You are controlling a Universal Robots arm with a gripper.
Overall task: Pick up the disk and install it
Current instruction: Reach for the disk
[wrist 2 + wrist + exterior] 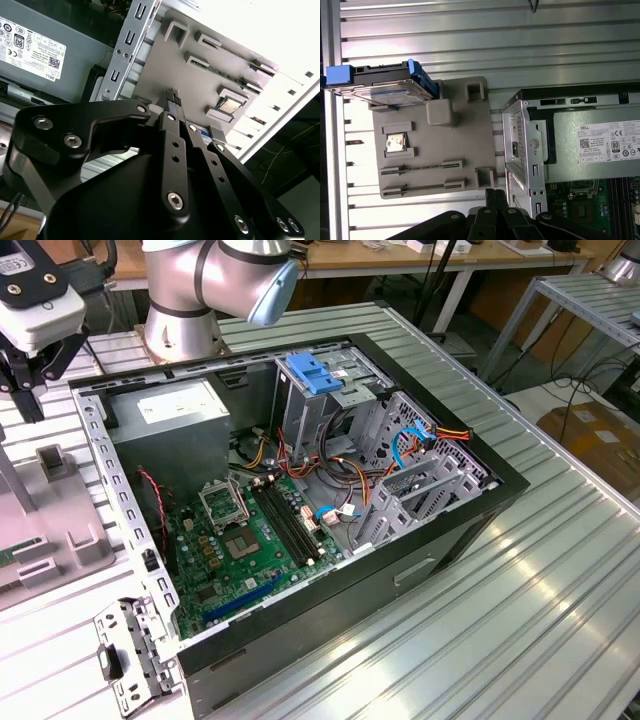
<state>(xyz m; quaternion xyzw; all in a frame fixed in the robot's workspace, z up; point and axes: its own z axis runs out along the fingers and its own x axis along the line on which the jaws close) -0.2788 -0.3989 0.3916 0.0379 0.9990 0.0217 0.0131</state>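
Disk (380,89): silver hard drive in a blue plastic carrier, propped at one end of a grey fixture plate, outside the computer. Nothing touches it.
Worktop (520,620): ribbed aluminium surface carrying the computer and the plate.
Computer case (420,560): black tower lying on its side with the side panel off and its insides open to view.
Arm (215,270): silver robot arm with a pale blue joint cap, standing behind the case.
Power supply (170,420): grey metal box with a white sticker, in the case corner nearest the arm.
Motherboard (235,540): green board on the case floor, beside the power supply.
Fixture plate (435,150): flat grey plate with raised holders, lying just beside the case on the exterior view's left.
Drive cage (300,420): bare metal frame inside the case, with coloured cables trailing past it.
End effector (171,97) (492,192): black, its two fingers pressed together with nothing between them. It hangs over the plate's edge nearest the case, well apart from the disk at the other end.
Blue latch (312,375): plastic piece on top of the drive cage.
Bracket (130,660): small perforated metal piece at the case's near corner.
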